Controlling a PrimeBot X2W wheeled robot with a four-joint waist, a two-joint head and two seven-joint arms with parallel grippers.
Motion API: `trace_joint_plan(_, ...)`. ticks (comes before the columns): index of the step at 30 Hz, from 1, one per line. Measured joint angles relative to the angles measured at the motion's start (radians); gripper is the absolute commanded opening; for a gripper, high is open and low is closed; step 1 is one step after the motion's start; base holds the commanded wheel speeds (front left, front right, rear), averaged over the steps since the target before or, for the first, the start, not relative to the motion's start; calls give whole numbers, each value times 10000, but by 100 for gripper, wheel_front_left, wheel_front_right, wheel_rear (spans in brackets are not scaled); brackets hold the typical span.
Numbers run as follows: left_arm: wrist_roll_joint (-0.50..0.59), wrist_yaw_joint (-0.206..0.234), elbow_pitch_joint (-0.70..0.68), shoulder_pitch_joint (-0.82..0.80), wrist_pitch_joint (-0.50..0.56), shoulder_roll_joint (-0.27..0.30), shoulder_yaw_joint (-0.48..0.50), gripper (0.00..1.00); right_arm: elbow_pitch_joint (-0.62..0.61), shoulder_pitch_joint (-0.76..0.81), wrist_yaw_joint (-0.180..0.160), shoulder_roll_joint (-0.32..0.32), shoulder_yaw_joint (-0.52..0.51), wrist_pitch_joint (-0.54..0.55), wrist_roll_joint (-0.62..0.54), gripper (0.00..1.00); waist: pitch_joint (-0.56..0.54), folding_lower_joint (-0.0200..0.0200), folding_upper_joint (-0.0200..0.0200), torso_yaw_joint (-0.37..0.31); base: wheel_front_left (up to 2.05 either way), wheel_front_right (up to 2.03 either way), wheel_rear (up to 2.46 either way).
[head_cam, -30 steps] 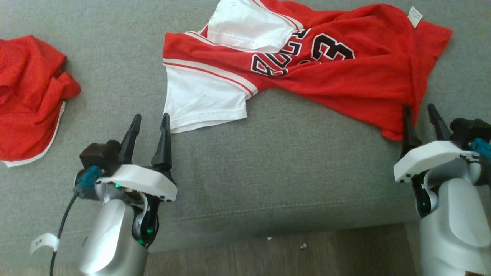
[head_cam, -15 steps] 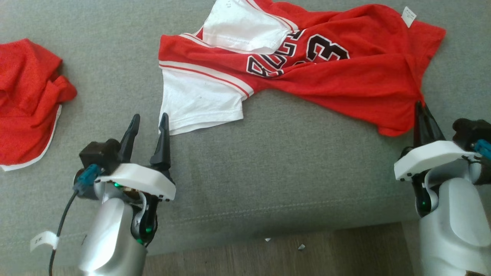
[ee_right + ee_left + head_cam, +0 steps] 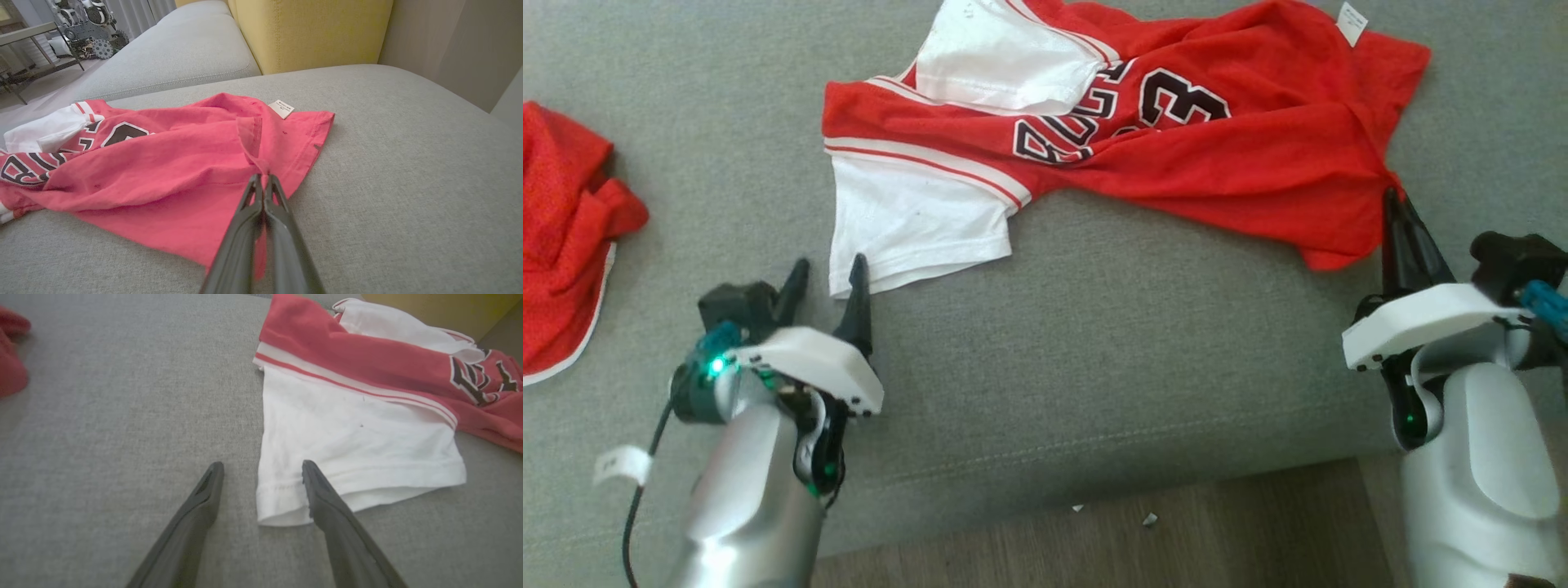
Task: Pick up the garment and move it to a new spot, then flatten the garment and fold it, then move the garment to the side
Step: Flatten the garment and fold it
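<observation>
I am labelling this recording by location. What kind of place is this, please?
Probably a living room, or a lab furnished like one: the jersey lies on a grey fabric sofa with a yellow back cushion, wood-look floor lies below, and a shelf of machine parts stands behind.

The jersey (image 3: 1217,163) is coloured red, with white sleeves, red-striped white trim and black, white-edged numerals; the sofa (image 3: 1094,343) is seen in grey, the cushion (image 3: 310,32) in yellow, the cloth (image 3: 564,245) in red
</observation>
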Motion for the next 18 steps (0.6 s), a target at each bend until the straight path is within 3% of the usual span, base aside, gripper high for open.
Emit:
trace_joint_plan(14, 38, 46, 861, -761, 1003, 155, -190, 100, -119, 23, 0, 0, 132, 2, 84, 0, -70, 0, 0, -102, 0, 0, 0)
trace_joint_plan(15, 13, -10, 872, -781, 1058, 155, -217, 67, -119, 24, 0, 0, 125, 2, 84, 0, -85, 0, 0, -87, 0, 0, 0)
trace_joint_plan(16, -19, -42, 886, -804, 1133, 153, -242, 6, -119, 26, 0, 0, 119, 4, 84, 0, -108, 0, 0, -72, 0, 0, 0)
trace_joint_plan(18, -46, -100, 959, -804, 1174, 165, -272, 0, -119, 37, 0, 0, 109, 15, 84, 0, -164, 0, 0, -45, 0, 0, 0)
